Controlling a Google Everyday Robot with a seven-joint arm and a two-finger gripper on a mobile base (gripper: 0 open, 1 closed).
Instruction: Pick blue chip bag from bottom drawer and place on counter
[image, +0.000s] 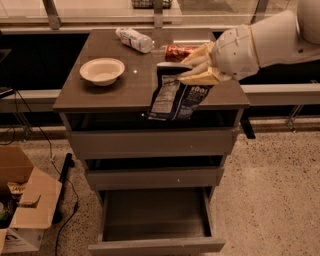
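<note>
Blue chip bag (175, 97) over the counter (110, 95) front edge
Gripper (197, 70), clamped on its top, hangs it lengthwise down-left; lower end overhangs toward the open bottom drawer (155, 245).

Your gripper (193, 71) pinches blue chip bag (174, 99) over counter (125, 95) front-R edge; bowl (102, 71) left, bottle (134, 39) + can (176, 51) behind; bottom drawer (155, 245) below.
</note>
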